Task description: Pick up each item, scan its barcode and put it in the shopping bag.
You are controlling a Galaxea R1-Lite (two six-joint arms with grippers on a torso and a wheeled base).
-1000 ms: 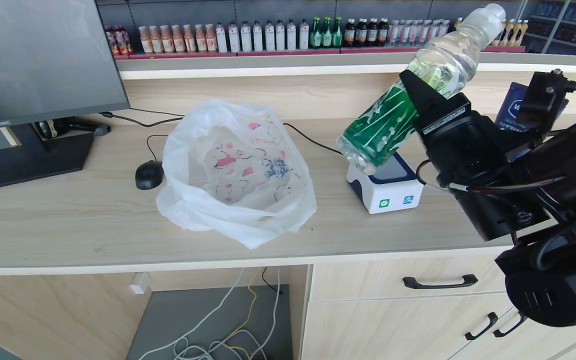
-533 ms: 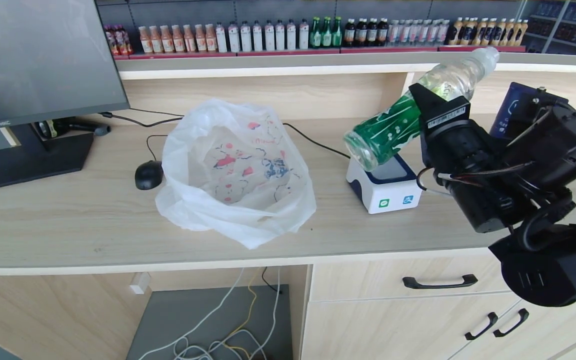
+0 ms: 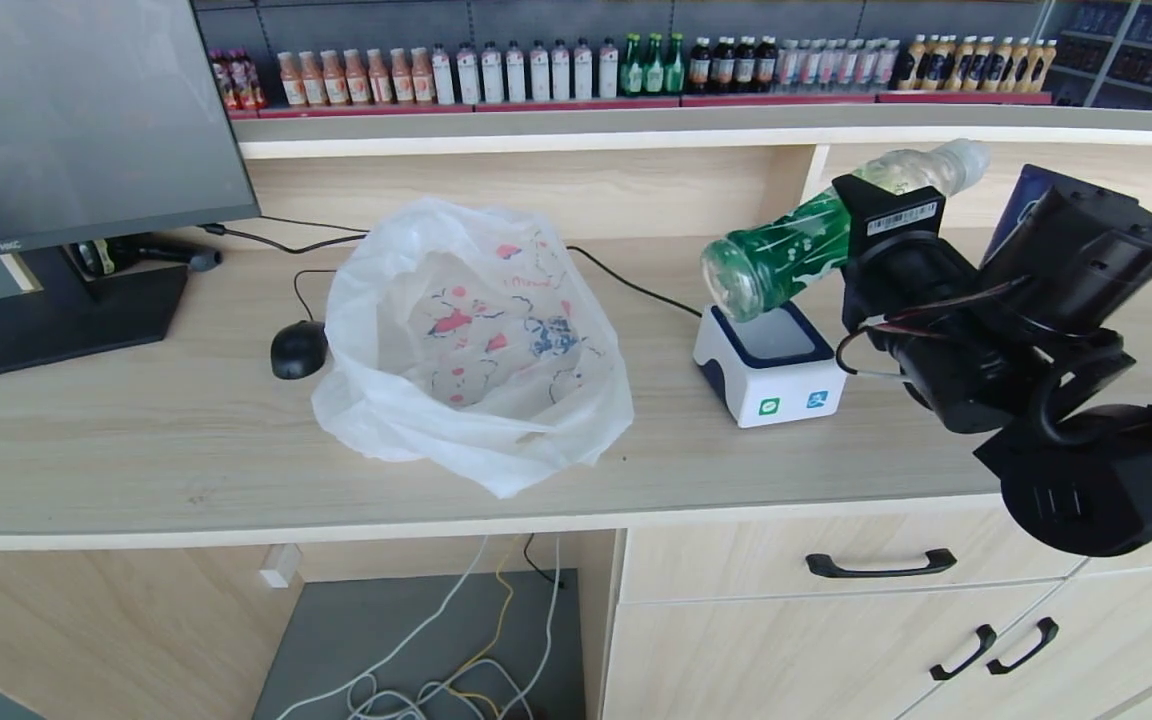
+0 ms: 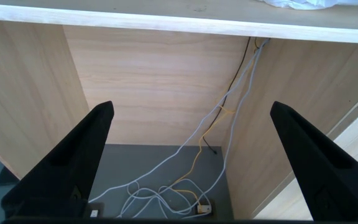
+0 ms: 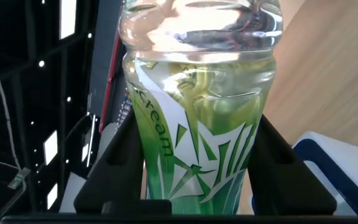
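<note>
Shop shelves (image 3: 636, 65) lined with drinks run along the back wall, and in front of them sits a pale wooden worktop (image 3: 136, 440) with the checkout kit spread across it. Over on the robot's left there's a dark monitor (image 3: 76, 110) on its stand, a black mouse (image 3: 298, 350) just beside the shopping bag (image 3: 466, 340), and that bag, white plastic with red and blue print, is slumped wide open in the middle. To the right of it, a little apart, stands the small white scanner (image 3: 769, 365) with its dark window facing up. And here's the action: the right gripper (image 3: 871, 205) has its fingers (image 5: 114, 162) clamped on either side of the bottle (image 3: 806, 245), a clear one with a green label. It is tipped almost flat, with its base hanging just above the scanner window and its cap pointing up and away to the right. A dark blue pack (image 3: 1021, 200) peeks out behind that arm, mostly hidden. The left gripper (image 4: 191, 115) is down low below the worktop edge, with its fingers (image 4: 73, 162) spread wide and nothing between them, facing the recess where loose cables (image 4: 185, 186) trail to the floor. Drawers with black handles (image 3: 881, 565) sit under the scanner's end.
</note>
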